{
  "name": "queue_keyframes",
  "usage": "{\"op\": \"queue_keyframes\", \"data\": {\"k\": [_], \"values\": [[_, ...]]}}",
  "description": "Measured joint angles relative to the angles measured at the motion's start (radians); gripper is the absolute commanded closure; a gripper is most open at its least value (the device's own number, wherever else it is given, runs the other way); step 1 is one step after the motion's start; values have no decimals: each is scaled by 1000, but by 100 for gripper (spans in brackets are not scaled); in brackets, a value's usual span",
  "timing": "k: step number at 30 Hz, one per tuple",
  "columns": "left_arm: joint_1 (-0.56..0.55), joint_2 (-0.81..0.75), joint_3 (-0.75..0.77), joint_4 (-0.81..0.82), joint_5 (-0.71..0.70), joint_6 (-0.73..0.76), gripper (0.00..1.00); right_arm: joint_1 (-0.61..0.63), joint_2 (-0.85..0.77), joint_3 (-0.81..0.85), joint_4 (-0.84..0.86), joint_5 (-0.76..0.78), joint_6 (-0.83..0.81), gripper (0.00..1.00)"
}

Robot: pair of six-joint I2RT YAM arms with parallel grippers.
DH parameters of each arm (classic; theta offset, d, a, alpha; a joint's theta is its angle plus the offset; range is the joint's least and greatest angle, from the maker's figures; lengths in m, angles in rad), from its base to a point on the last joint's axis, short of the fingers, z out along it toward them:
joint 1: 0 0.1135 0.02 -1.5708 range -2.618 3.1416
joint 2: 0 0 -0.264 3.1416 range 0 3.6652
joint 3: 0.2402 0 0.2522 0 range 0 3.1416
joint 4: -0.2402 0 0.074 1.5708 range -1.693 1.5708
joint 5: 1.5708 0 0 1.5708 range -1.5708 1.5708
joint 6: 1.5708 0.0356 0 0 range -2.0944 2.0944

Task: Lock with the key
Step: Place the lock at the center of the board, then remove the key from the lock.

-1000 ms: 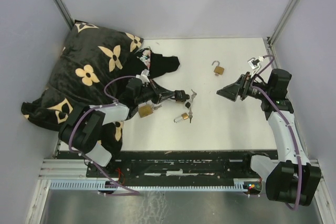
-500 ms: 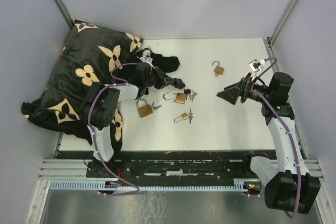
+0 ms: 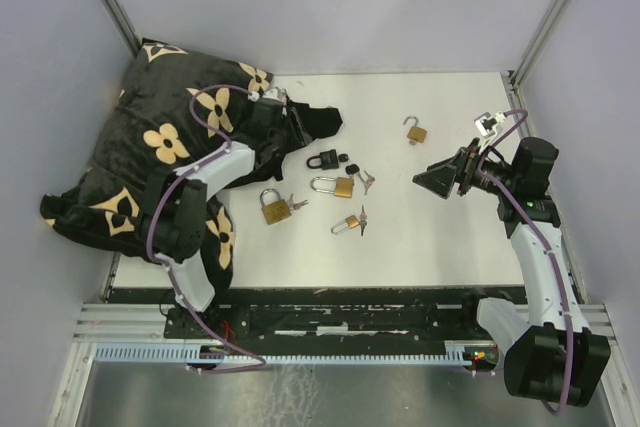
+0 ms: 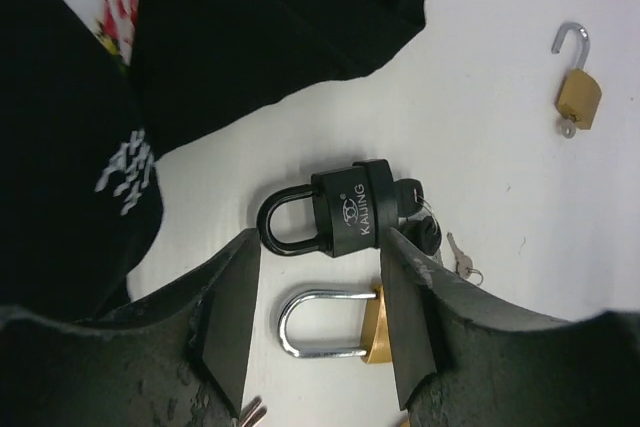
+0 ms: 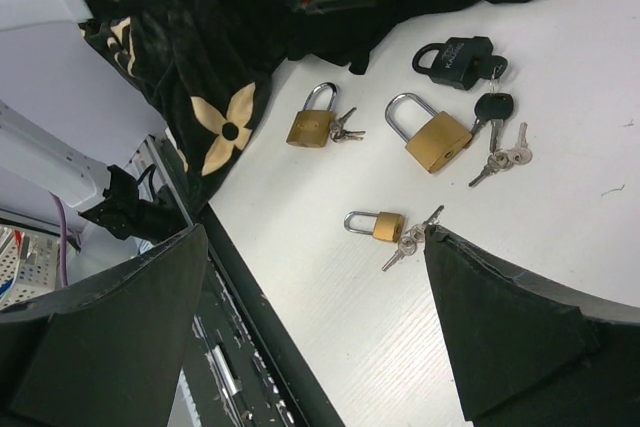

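A black padlock (image 4: 340, 219) lies shut on the white table, its black-headed key (image 4: 425, 232) at its base; both also show from above as the black padlock (image 3: 322, 159). My left gripper (image 4: 318, 277) hovers open just short of it, nothing between the fingers, and from above the left gripper (image 3: 293, 137) sits over the black cloth. Under its jaws lies a brass padlock (image 4: 330, 322) with a silver shackle. My right gripper (image 3: 440, 179) hangs open at the right, above the table, and its own view shows the right gripper (image 5: 315, 247) holding nothing.
An open brass padlock (image 3: 415, 130) lies at the back. Two more brass padlocks (image 3: 275, 205) (image 3: 347, 223) with keys lie nearer the front, and loose silver keys (image 3: 365, 182) in the middle. A black flowered pillow (image 3: 170, 137) and black cloth (image 3: 310, 119) fill the left side.
My left gripper opened, let go of the black padlock and drew back left toward the cloth. The padlock now rests on the table. The right arm barely moved.
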Motion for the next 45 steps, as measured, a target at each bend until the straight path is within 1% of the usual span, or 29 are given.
{"op": "queue_keyframes", "data": {"k": [3,4,5,6,7,8,10,13,15,17,20,24,26,29,33,37,41,43,45], "values": [[0,-122,-10,-42,-52,73,40,-1,0,0,0,2,-8,3],[0,-180,-23,-43,-65,95,37,-2,0,0,-1,2,-11,3],[0,-232,-40,-37,-71,111,29,-5,0,0,-1,3,-17,3],[0,-303,-69,-26,-71,130,18,-7,-1,0,-2,5,-23,2],[0,-378,-106,-7,-69,147,4,-10,-2,0,-4,8,-28,0],[0,-441,-140,11,-66,159,0,-14,-4,0,-5,10,-34,1],[0,-603,-253,97,-63,165,1,-25,-12,0,-7,24,-46,1],[0,-825,-445,242,-59,136,1,-39,-23,0,-13,66,-64,1],[0,-938,-573,346,-22,105,1,-45,-21,1,-37,117,-86,1],[0,-985,-638,399,23,77,0,-46,3,10,-77,149,-122,1],[0,-993,-666,420,109,43,0,-46,117,84,-150,189,-187,1],[-1,-996,-667,409,188,20,0,-45,307,213,-188,265,-230,13],[-1,-1009,-671,406,204,8,1,-36,425,292,-194,313,-235,16],[-1,-1049,-705,406,227,-2,0,-7,610,419,-214,423,-233,17],[-1,-1116,-777,399,254,-16,0,63,823,615,-278,589,-217,17],[-1,-1186,-840,396,252,-34,0,143,1002,858,-369,766,-201,13],[-1,-1227,-868,394,242,-38,0,214,1115,1050,-450,962,-175,8],[-1,-1233,-868,391,235,-37,0,240,1156,1117,-482,1041,-161,7],[-1,-1237,-868,387,225,-37,0,262,1184,1149,-502,1100,-150,6]]}}
